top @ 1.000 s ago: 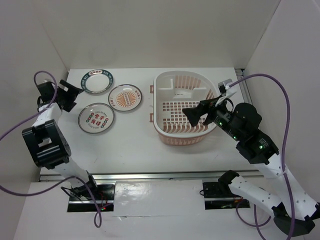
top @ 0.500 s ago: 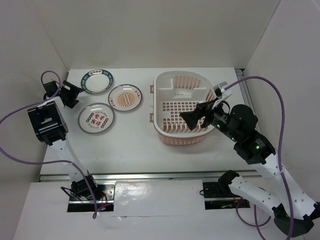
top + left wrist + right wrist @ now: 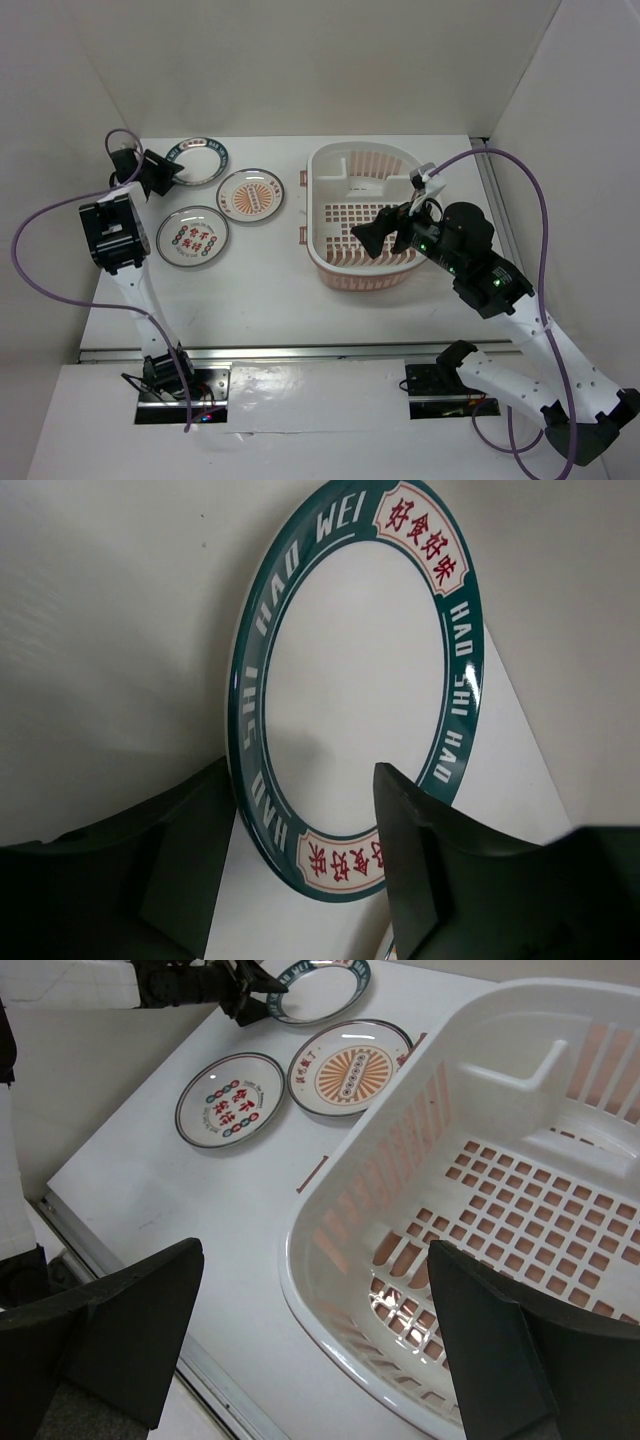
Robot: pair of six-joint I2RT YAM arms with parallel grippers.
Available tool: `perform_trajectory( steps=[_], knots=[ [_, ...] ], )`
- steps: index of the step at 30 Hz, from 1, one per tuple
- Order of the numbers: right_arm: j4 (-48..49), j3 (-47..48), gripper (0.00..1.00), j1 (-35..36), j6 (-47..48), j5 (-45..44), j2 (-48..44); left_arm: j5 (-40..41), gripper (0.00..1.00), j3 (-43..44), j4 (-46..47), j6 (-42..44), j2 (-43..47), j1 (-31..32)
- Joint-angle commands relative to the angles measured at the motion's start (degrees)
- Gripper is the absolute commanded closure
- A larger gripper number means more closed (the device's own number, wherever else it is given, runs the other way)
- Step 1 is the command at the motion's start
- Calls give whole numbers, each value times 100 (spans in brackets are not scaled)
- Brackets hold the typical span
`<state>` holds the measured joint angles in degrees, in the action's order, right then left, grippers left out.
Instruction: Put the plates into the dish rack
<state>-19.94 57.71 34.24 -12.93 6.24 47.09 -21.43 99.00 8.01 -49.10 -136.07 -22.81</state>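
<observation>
Teal-rimmed plate (image 3: 350,680): lay flat on desk (image 3: 270,290), far left, well left of dish rack (image 3: 350,272). Left gripper (image 3: 160,172), the nearer arm, had jaws spread with the plate's left rim between them. Right gripper (image 3: 378,235), jaws spread and empty, hung over rack's inside.

The hand (image 3: 300,778) is spread. Its fingers (image 3: 420,860) flank the near rim of the teal-rimmed plate (image 3: 360,700), which lies on the desk (image 3: 110,630).
</observation>
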Motion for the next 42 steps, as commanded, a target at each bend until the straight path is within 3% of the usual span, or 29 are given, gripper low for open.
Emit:
perform_trajectory(
  steps=[1, 4, 5, 6, 7, 10, 11, 12, 15, 19, 21, 26, 35, 40, 42],
  knots=[
    [412, 12, 0, -23, 89, 18, 19, 139, 33, 181, -10, -126, -244, 40],
    [412, 12, 0, -23, 89, 18, 19, 192, 45, 181, -10, -179, -306, 92],
    [412, 12, 0, -23, 89, 18, 19, 192, 53, 181, -10, -179, -306, 92],
    [412, 12, 0, -23, 89, 18, 19, 253, 68, 181, -10, -231, -358, 92],
    [412, 12, 0, -23, 89, 18, 19, 253, 74, 181, -88, -231, -411, 92],
    [412, -41, 0, -23, 36, 18, -33, 253, 80, 356, -177, -284, -587, 92],
    [465, -41, 0, -23, -16, 78, -33, 193, 93, 505, -247, -284, -648, 92],
    [465, -102, 0, -23, -17, 79, -33, 192, 99, 593, -387, -354, -710, 92],
    [465, -155, 0, -23, -17, 79, -33, -36, 100, 577, -266, -529, -763, 92],
    [544, -278, 0, -23, -17, -131, 80, -720, 100, -388, 1144, -837, -264, -13],
    [702, -348, 0, -23, -17, -202, 177, -775, 100, -1144, 1570, -1092, 325, -13],
    [1054, -489, 0, -23, -17, -202, 581, -845, 100, -2111, 1914, -970, 1739, -13],
    [1572, -428, 0, -313, -16, 34, 1083, -309, 100, -2868, 1072, -390, 4174, -127],
    [2213, 45, 0, -646, 45, 1491, 1310, -817, 100, -3324, 685, -206, 5789, -180],
    [2616, 231, 0, -725, 45, 2132, 1521, -1072, 100, -3466, 404, -30, 6283, 73]
  ],
)
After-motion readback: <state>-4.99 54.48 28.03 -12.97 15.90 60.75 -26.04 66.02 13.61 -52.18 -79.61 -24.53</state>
